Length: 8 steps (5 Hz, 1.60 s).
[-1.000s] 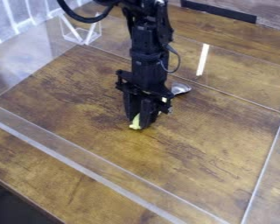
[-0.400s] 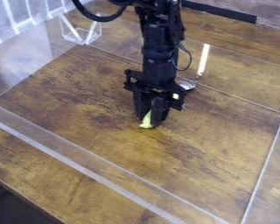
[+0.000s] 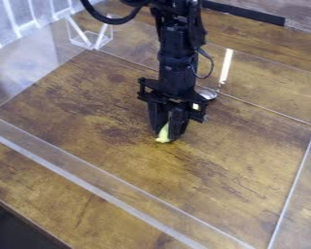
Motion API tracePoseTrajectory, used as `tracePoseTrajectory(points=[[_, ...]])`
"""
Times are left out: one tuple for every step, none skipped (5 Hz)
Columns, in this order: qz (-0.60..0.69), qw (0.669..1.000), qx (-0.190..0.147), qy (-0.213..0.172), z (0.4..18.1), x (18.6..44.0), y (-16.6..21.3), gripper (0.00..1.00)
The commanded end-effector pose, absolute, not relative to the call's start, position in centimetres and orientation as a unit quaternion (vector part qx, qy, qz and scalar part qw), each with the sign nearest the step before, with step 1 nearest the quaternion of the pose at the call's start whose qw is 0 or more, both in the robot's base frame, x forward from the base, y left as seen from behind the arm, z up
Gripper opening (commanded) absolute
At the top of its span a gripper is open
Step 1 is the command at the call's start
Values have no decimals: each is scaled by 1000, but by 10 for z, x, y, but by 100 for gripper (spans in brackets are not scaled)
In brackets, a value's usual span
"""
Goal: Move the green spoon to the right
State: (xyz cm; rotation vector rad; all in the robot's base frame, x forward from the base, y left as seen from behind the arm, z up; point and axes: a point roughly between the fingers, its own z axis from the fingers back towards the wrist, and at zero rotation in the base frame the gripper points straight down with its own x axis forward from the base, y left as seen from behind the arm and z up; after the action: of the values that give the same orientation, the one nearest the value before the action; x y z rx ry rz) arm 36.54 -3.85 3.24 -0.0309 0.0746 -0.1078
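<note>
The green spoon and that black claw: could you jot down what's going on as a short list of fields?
surface: wooden table with clear plastic walls
gripper: black gripper, pointing straight down at the table
green spoon: green spoon, its yellow-green end shows between the fingers
grip: fingers closed on the spoon
spoon bowl: partly hidden behind the gripper

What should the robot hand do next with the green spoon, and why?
Probably lift a little. The gripper points straight down with its fingers closed around the green spoon, whose yellow-green end peeks out low by the wooden table. Raising it first would let it carry the spoon to the right without dragging.
</note>
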Motion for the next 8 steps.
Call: tracePoseTrajectory(points=[[-69,997,-18,-6,54,377,-34,0],[-52,998,-18,-8,60,377,-23,0],[-79,997,-24,-10,67,385,-50,0],[-106,994,-31,-13,74,392,-77,0],[-105,993,-45,-14,67,407,-96,0],[-97,994,-53,-13,65,418,-107,0],[-103,993,-63,-10,66,432,-114,0],[-110,992,-68,-7,70,441,-120,100]])
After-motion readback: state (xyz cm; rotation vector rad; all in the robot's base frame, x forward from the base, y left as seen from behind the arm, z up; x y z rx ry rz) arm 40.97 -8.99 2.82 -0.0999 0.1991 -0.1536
